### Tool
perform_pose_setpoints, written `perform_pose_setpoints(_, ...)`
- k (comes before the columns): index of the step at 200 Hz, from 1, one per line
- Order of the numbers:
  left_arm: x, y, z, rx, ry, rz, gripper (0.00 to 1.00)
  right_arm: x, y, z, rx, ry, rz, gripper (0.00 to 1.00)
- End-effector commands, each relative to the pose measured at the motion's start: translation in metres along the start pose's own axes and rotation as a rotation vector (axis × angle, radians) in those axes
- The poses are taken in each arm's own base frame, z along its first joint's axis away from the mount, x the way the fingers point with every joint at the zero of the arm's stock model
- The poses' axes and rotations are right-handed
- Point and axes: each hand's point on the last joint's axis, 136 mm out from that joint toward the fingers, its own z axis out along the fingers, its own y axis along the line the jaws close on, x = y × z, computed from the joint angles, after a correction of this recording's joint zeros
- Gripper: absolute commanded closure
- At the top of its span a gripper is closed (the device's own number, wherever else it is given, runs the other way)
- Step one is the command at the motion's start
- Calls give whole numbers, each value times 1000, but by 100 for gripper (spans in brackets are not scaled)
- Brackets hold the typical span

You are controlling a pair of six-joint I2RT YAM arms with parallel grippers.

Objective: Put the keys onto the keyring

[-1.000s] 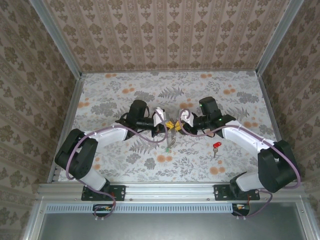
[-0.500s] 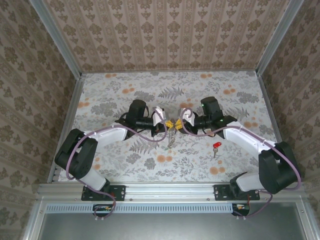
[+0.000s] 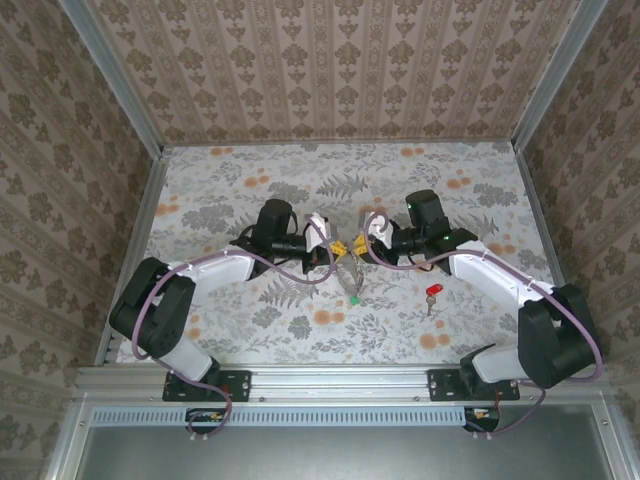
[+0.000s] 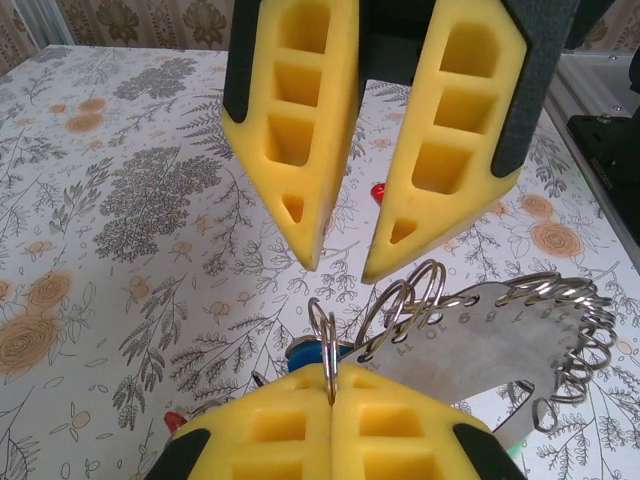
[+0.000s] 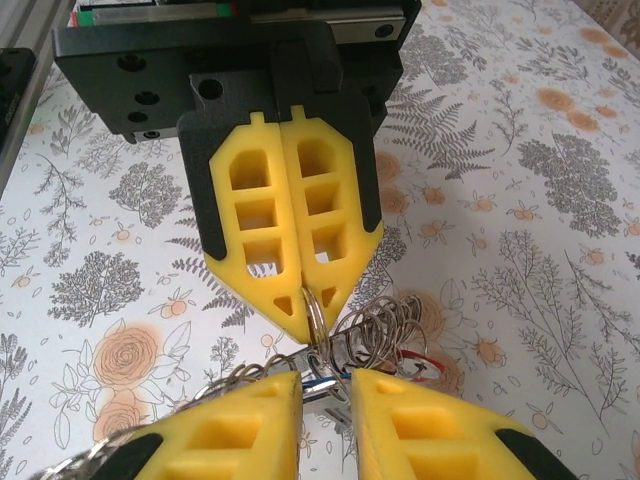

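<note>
My left gripper [image 3: 333, 250] [image 4: 330, 385] is shut on one silvery split ring of the keyring [image 4: 480, 330]. The keyring is a numbered metal tag carrying several rings, and it hangs between the two arms [image 3: 349, 272]. A blue key [image 4: 305, 352] [image 5: 336, 382] sits at that ring, and a green key [image 3: 354, 298] dangles at the bottom of the bundle. My right gripper [image 3: 358, 243] [image 5: 325, 378] faces the left one tip to tip. Its jaws stand a narrow gap apart, above the rings [image 5: 385, 320], and the table shows through the gap. A red key [image 3: 432, 293] lies on the table to the right.
The floral tabletop [image 3: 240, 200] is fenced by patterned walls and metal rails [image 3: 135, 230]. Both arms reach inward and meet mid-table. A red piece [image 5: 421, 356] shows among the hanging rings.
The hanging keyring bundle has swung lower and to the right, so the green key now shows beneath it. My right gripper has shifted slightly right. The left still holds its ring.
</note>
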Motion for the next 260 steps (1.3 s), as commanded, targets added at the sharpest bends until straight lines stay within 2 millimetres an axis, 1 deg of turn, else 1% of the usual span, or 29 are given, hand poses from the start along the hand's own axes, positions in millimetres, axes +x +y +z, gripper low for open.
perform_pose_setpoints(1,-22,-6,-6,26,-59,63,100,-7,-5,4,-21,-25,-38,78)
perform_pose_setpoints(57,-24,-6,-6,32,-61,62,100,-1,0,10,-67,-13,-41,77)
perform_pose_setpoints(71,-24,-6,-5,39,-63,59,100,-3,2,11,-82,-22,-39,77)
perform_pose_setpoints(86,-25,-6,-4,46,-67,56,100,-6,4,13,-96,-40,-32,81)
perform_pose_setpoints(114,-26,-7,-4,55,-72,55,100,-7,5,17,-115,-57,-12,81)
perform_pose_setpoints(127,-27,-8,-4,63,-75,53,100,-6,5,18,-116,-56,-5,84)
perform_pose_setpoints(148,-27,-9,-3,76,-78,47,100,-7,5,20,-126,-65,4,86)
perform_pose_setpoints(163,-27,-9,-3,81,-86,42,100,-8,6,21,-135,-73,13,89)
perform_pose_setpoints(173,-27,-9,-2,81,-87,40,100,-9,7,21,-141,-78,16,95)
perform_pose_setpoints(178,-27,-9,-2,79,-87,40,100,-10,8,20,-141,-79,14,96)
perform_pose_setpoints(198,-21,-5,-1,57,-62,37,100,-11,9,20,-126,-69,2,99)
perform_pose_setpoints(214,-12,-2,0,37,-10,32,91,-7,7,22,-88,-20,-18,100)
perform_pose_setpoints(228,-4,-1,0,26,40,40,89,-2,9,22,-77,37,-45,100)
perform_pose_setpoints(241,2,0,0,20,84,45,85,-1,11,22,-70,75,-61,100)
perform_pose_setpoints(260,7,0,1,18,125,50,85,0,16,22,-72,112,-84,100)
